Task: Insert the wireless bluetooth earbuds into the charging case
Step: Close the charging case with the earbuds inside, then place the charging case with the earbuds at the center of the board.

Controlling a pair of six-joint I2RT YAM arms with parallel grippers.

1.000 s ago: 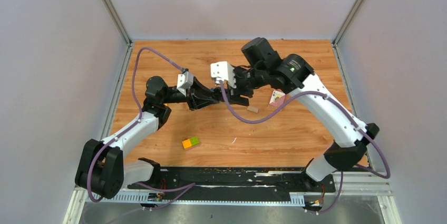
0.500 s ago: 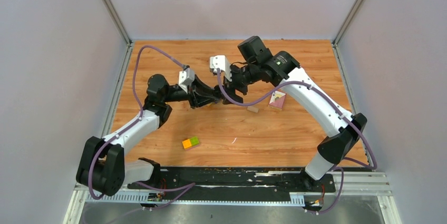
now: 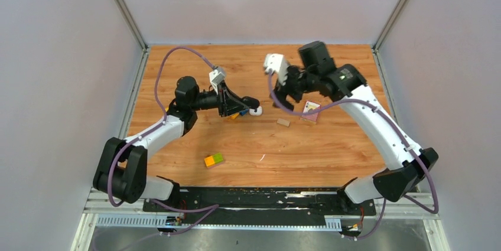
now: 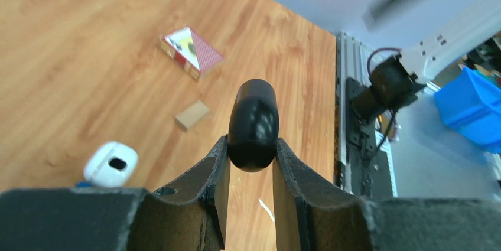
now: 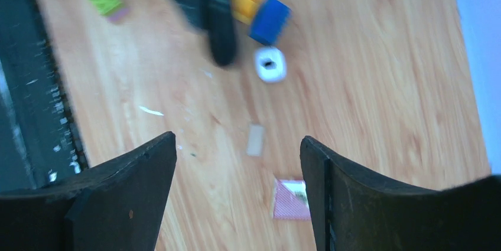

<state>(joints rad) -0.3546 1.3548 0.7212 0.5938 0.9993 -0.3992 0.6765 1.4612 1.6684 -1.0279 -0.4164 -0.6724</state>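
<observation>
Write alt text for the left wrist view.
The left gripper pinches a glossy black rounded object over a wooden table. On the table lie a white case, a small tan block and a card box.

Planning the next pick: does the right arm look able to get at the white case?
Probably yes: the right gripper is open with only bare tabletop between it and the white case, though the left gripper, shut on a black rounded piece, crowds one side.
</observation>
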